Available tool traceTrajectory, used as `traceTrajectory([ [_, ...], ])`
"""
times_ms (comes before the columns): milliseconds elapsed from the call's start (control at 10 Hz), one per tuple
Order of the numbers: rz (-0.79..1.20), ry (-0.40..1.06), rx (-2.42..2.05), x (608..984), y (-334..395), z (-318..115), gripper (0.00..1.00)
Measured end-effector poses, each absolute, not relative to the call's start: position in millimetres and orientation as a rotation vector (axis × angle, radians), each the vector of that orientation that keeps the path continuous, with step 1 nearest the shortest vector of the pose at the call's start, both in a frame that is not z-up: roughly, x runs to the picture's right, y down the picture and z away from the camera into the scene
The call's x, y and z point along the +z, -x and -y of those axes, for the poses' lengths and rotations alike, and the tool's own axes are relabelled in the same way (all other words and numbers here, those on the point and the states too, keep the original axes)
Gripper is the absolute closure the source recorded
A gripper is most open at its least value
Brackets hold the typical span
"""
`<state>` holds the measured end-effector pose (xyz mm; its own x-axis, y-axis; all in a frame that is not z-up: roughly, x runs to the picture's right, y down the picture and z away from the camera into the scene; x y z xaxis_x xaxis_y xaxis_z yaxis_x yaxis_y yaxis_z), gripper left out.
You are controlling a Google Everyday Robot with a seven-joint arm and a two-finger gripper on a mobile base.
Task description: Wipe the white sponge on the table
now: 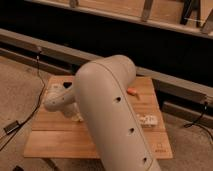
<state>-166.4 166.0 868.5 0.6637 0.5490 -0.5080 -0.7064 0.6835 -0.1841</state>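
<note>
Where the closed pincer (73, 113) reaches the table (50, 142), the white sponge (78, 119) lies at its tip.

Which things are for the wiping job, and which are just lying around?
For the job:
- the claw, shut, low over the table's left side
- the white sponge, the pale bit at the claw's tip
- the table

Just lying about:
- a small orange thing near the table's far edge
- a lumpy white thing on the right side
</note>
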Motion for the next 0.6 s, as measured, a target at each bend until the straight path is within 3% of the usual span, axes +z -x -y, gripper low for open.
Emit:
traceTrajectory([
  [600,-0.318,0.393,0.637,863.7,247.5,-156.0,1.0],
])
